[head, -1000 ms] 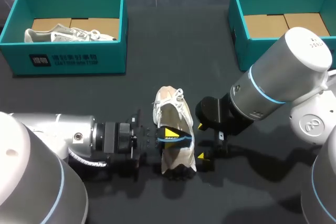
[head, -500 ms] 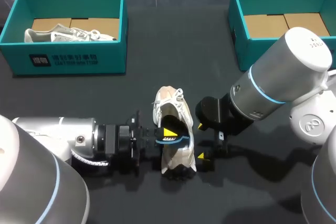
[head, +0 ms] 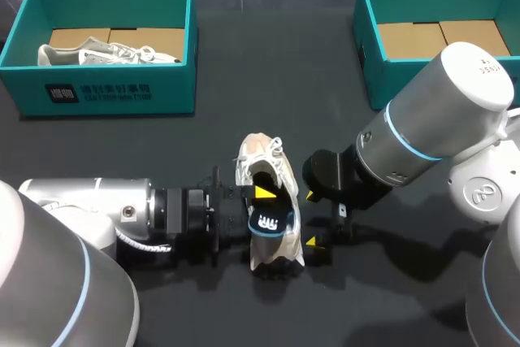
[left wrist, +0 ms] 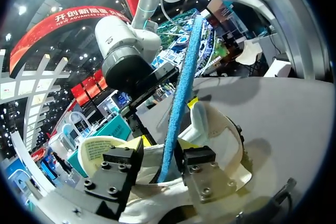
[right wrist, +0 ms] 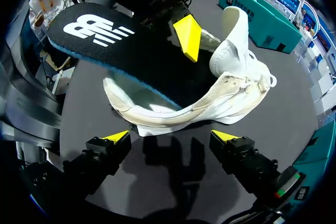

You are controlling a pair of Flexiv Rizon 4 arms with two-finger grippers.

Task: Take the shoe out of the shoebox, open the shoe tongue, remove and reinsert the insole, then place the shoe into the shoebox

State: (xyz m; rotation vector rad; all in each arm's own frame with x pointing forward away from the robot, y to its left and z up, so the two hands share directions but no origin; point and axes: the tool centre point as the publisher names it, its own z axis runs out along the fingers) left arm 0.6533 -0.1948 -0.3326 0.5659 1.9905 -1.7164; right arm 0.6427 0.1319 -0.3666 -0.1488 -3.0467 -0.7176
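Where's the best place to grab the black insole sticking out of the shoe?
Grab the insole by its raised heel end, clear of the shoe. It is thin and flat, so pinch its two faces from the shoe's open side, as the left gripper does. Its front end looks tucked inside.

The table (head: 268,62) has a flat, matte black top. A teal shoebox (head: 106,95) stands on it at the far left, its open top facing up. A second teal shoebox (head: 375,79) stands at the far right, well apart from the first, with bare table between them. A white shoe (head: 258,152) lies on the table near the front middle, lengthwise front to back and well clear of both boxes.
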